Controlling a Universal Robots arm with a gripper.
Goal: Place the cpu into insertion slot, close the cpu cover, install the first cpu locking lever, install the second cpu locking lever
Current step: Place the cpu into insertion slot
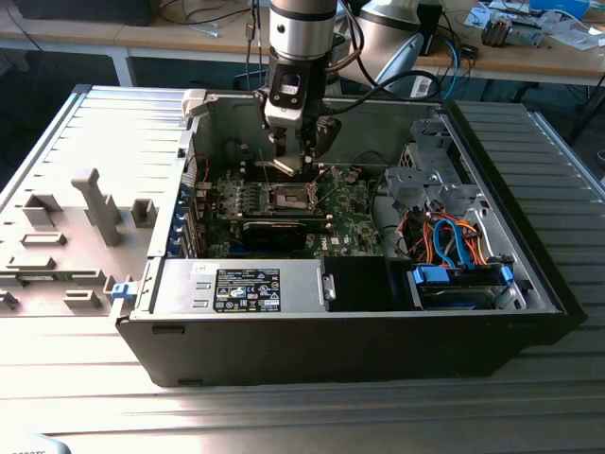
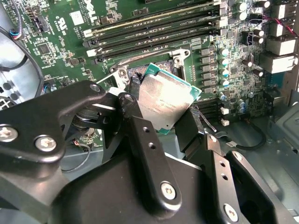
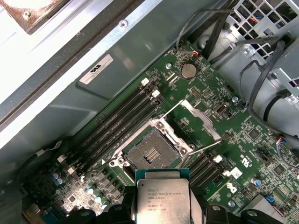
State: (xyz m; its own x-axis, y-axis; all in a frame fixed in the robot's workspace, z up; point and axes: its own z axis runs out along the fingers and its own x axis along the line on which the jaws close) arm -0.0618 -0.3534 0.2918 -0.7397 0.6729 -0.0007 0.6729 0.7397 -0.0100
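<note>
Gripper (image 1: 291,161) fingers were shut on the cpu (image 1: 284,166) in the exterior view, holding it a little above the green motherboard (image 1: 350,213). The insertion slot (image 1: 291,197) lay just below the chip, and the two did not touch. The arm (image 1: 302,38) came straight down from above into the open computer case (image 1: 378,322), its wrist pointing down at the board.

In the second wrist view the gripper (image 2: 161,109) had closed only as far as the chip's width. One black finger (image 2: 135,116) pressed one edge of the cpu (image 2: 163,100) and the other finger (image 2: 189,128) pressed the opposite edge. The chip sat tilted between them, its silvery top facing the camera. Part of the insertion slot (image 2: 161,65) and its metal rim showed just past the chip's far edge, near the long memory slots (image 2: 154,28).

In the first wrist view the cpu (image 3: 162,200) hung clear of the board with its printed lid up. The insertion slot (image 3: 149,154) lay bare just beside it, contacts exposed. The cpu cover (image 3: 201,122) stood swung open on the slot's far side, toward a round coin battery (image 3: 188,71). A thin wire lever (image 3: 205,147) stuck out beside the cover, unlatched.
</note>
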